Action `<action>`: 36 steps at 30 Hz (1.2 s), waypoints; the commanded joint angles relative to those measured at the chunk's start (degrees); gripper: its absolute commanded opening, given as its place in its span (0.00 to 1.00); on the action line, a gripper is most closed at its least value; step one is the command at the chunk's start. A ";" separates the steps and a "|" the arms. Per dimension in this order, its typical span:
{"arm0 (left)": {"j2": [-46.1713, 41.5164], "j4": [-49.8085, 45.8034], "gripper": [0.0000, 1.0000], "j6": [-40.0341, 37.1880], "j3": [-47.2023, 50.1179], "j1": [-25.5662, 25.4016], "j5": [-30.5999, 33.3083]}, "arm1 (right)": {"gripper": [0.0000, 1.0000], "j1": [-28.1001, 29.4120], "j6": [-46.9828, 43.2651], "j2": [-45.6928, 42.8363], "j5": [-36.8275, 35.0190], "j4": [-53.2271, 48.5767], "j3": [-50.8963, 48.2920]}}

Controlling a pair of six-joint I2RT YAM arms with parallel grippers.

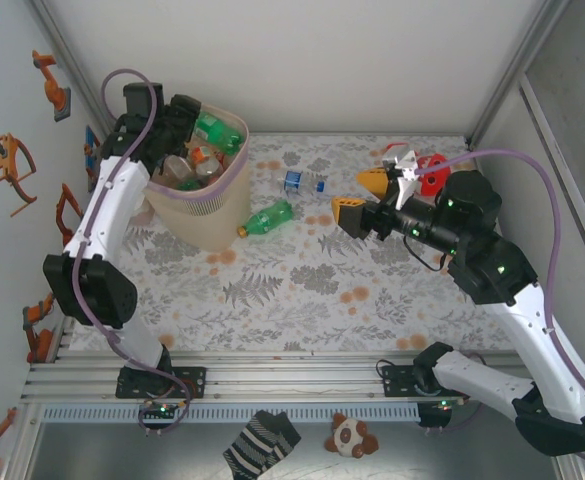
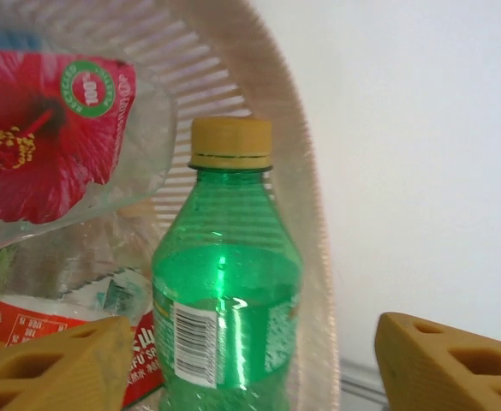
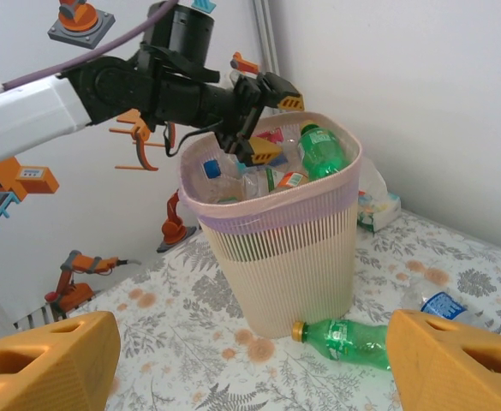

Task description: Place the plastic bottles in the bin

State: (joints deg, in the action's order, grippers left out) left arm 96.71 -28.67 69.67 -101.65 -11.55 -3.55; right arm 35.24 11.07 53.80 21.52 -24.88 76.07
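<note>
The bin [image 1: 212, 215] stands at the back left of the table, holding several plastic bottles. My left gripper [image 1: 177, 122] hangs over its rim, open. In the left wrist view a green bottle [image 2: 229, 282] with a yellow cap stands inside the bin wall [image 2: 297, 145], between the spread fingers [image 2: 57, 368] and touching neither. Another green bottle [image 1: 269, 218] lies on the table against the bin's foot, and a clear blue-labelled bottle [image 1: 300, 181] lies behind it. My right gripper [image 1: 364, 198] hovers open right of them. From the right wrist I see the bin [image 3: 276, 257] and the lying green bottle [image 3: 353, 338].
A red toy [image 1: 432, 172] with holes lies at the back, behind my right gripper. A tissue pack [image 3: 378, 208] sits behind the bin by the back wall. A sock [image 1: 260, 445] and small plush [image 1: 350, 435] lie below the rail.
</note>
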 commanded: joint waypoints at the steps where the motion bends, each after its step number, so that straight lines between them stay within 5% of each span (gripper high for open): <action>1: -2.40 1.59 0.64 -1.53 -0.09 0.30 -0.06 | 0.80 0.44 0.15 -0.62 -0.07 0.54 -0.22; 15: 7.67 7.12 0.07 -4.60 -7.40 0.39 -14.16 | 0.80 0.40 0.31 -0.65 -0.42 0.54 -0.57; 36: 7.29 9.70 0.06 -3.74 0.49 0.83 -15.08 | 0.80 0.44 0.42 0.20 -3.09 -0.19 -0.36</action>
State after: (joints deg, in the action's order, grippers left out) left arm 104.73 -17.52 66.00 -102.72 -10.68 -17.63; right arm 35.24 11.09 53.87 20.47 -25.10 75.31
